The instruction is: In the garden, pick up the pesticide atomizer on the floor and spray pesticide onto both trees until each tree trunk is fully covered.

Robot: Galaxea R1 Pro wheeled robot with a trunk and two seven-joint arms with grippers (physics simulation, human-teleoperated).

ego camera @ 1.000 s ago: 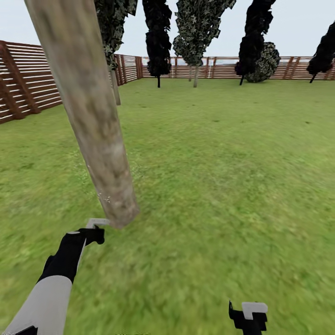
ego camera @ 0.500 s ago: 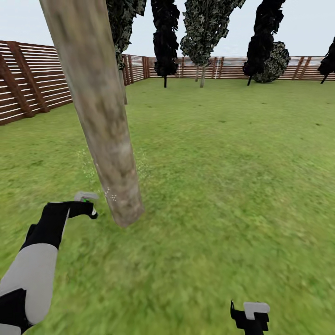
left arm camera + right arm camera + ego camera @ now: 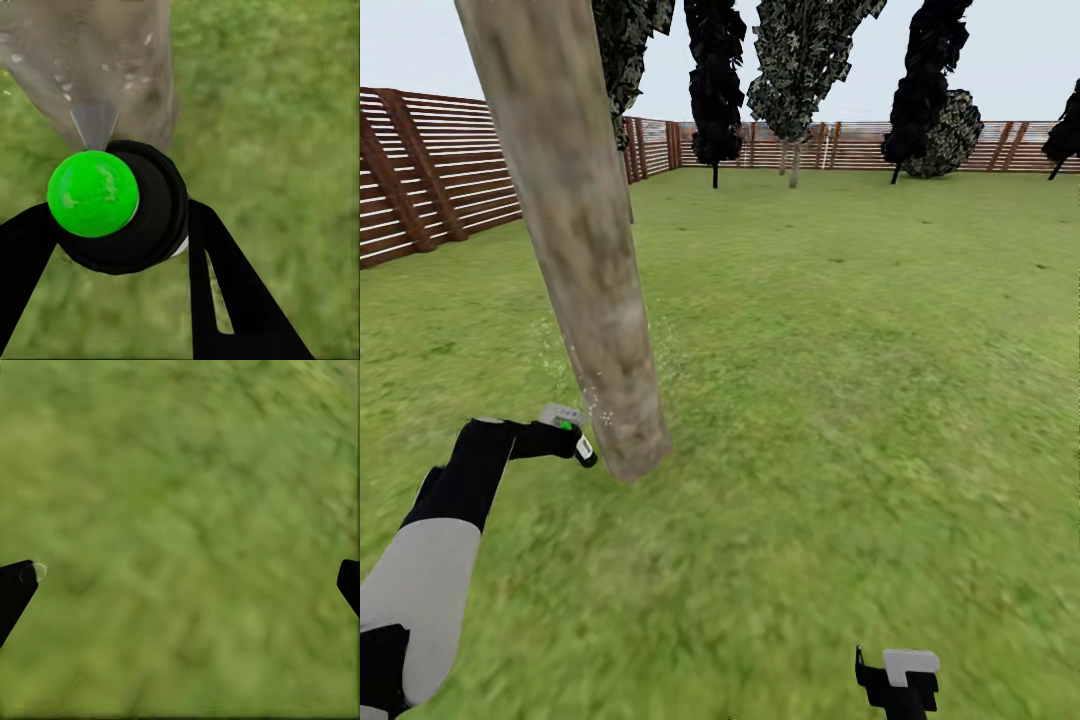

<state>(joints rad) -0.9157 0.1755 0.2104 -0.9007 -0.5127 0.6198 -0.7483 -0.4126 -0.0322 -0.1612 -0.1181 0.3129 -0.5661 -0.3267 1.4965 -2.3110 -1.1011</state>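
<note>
Left gripper (image 3: 120, 225) clasps round green-capped atomizer (image 3: 94, 193) near mottled trunk (image 3: 585, 270)

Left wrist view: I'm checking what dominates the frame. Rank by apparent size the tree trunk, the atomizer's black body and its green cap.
1. tree trunk
2. atomizer's black body, though it sits much nearer the camera
3. green cap

The left arm (image 3: 430, 570) wore a pale grey shell, then black toward its black two-fingered end effector (image 3: 565, 437); the right end effector (image 3: 897, 680) was black, grey-capped.
</note>
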